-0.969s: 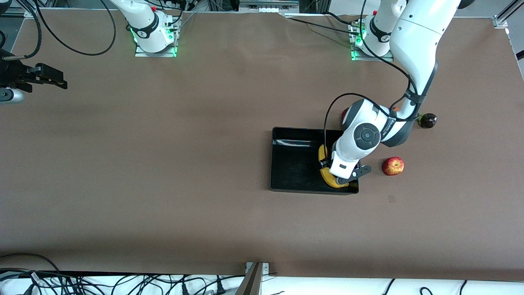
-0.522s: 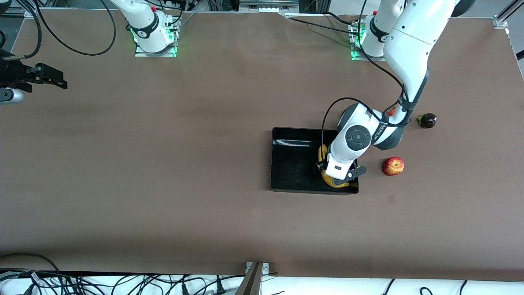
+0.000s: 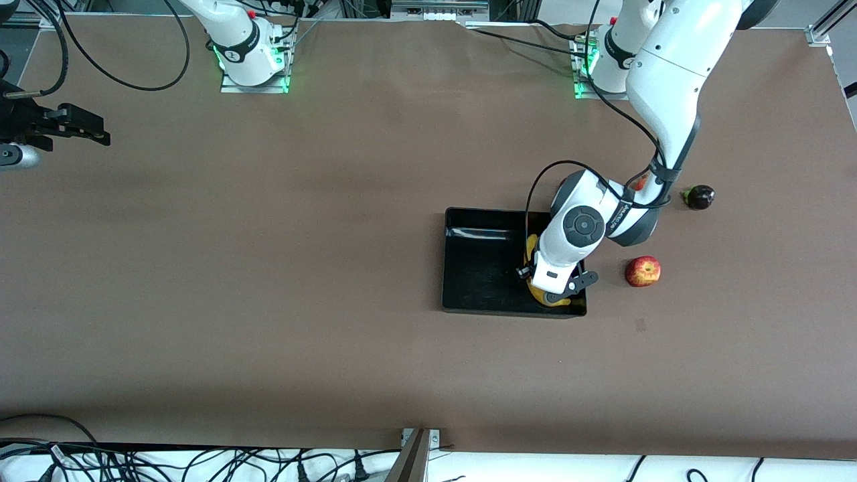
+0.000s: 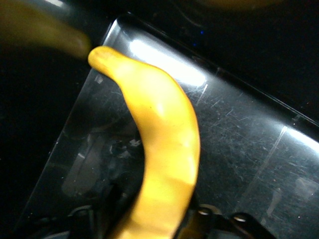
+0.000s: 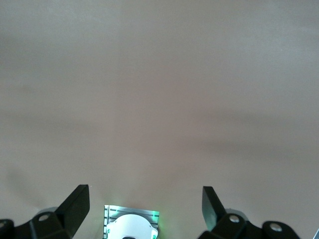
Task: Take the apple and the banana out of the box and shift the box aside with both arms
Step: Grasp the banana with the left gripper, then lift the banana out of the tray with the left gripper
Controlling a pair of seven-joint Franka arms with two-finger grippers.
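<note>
Front view. Box: glossy black shallow tray on the brown desk; landmark for all entries. Banana: yellow, curved, inside the box at the end toward the left arm's base, mostly hidden under the wrist. Left end effector: down in the box at the banana; finger state not readable from this view. Apple: red with yellow streaks, out of the box, on the desk just beside it toward the left arm's end. Dark round fruit: farther from the camera than the apple, well clear of the box. Right end effector: waiting over the desk, well apart from the box, toward the right arm's end.

Left wrist view. Banana on the scratched box floor, running in between the fingers; whether they have closed on it I cannot tell. Judged light, soft-skinned, bruisable, smooth; best gripped across mid-length, gently.

Right wrist view. Fingers spread wide, empty, over bare desk.
</note>
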